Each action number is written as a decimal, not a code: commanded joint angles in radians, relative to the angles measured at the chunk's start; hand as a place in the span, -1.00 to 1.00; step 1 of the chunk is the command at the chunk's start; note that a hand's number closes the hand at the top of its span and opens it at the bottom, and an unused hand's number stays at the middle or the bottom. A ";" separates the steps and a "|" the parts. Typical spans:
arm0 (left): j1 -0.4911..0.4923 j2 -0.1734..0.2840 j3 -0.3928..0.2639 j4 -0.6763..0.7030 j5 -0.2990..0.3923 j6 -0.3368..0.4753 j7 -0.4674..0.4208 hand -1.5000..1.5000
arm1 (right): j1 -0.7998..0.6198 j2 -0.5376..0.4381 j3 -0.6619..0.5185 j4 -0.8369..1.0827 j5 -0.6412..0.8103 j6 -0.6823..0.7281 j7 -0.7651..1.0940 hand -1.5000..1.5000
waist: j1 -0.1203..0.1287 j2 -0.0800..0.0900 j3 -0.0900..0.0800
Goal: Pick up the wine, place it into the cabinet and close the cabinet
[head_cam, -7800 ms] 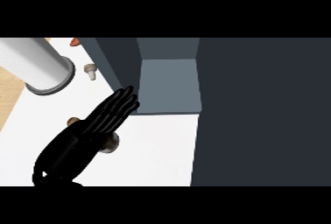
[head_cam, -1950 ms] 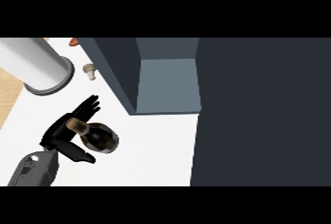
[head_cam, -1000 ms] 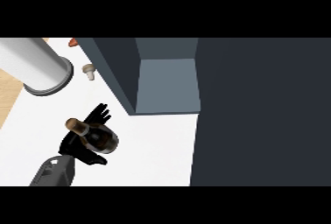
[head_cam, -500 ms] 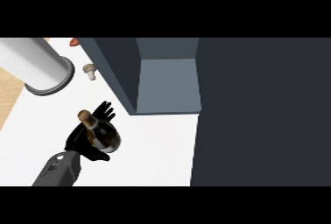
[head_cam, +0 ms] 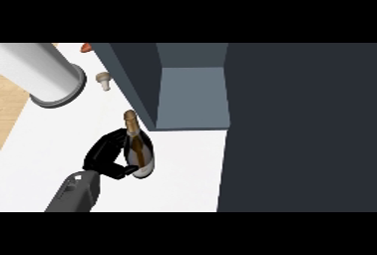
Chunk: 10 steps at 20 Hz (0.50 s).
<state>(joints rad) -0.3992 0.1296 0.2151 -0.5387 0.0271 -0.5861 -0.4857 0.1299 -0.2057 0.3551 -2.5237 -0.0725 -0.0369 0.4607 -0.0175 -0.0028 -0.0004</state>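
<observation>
grasp: left hand [head_cam: 109, 155] curled round wine [head_cam: 137, 152] | wine outside open cabinet [head_cam: 191, 94] | left: place, close door

Single head view only, so no overlap with another camera. It looked steeply down from above onto the white desk [head_cam: 184, 164], fairly close. The grey forearm [head_cam: 74, 193] entered from the lower edge; the cabinet [head_cam: 294, 124] filled the right half.
</observation>
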 commanded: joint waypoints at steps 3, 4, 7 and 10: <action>0.033 -0.022 -0.032 -0.036 -0.027 0.020 -0.071 1.00 | 0.036 0.002 0.055 -0.252 0.015 -0.035 0.130 -1.00 | 0.004 -0.001 -0.001; 0.017 -0.040 -0.044 -0.047 -0.046 0.063 -0.092 1.00 | 0.034 -0.029 -0.029 -0.238 -0.066 -0.001 0.113 -1.00 | 0.003 0.001 0.000; 0.022 -0.012 -0.038 -0.063 -0.031 0.015 -0.132 1.00 | 0.092 -0.029 -0.034 -0.230 -0.078 0.017 0.039 -1.00 | 0.001 -0.001 0.000; 0.108 -0.037 0.050 -0.136 0.044 0.142 -0.175 1.00 | 0.060 -0.015 -0.018 -0.171 -0.048 0.001 0.037 -1.00 | 0.021 -0.008 0.001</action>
<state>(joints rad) -0.3506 0.0957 0.2073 -0.6192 0.0189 -0.4894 -0.5961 0.1512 -0.2086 0.3539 -2.5187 -0.0707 -0.0270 0.4310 -0.0099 -0.0056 -0.0001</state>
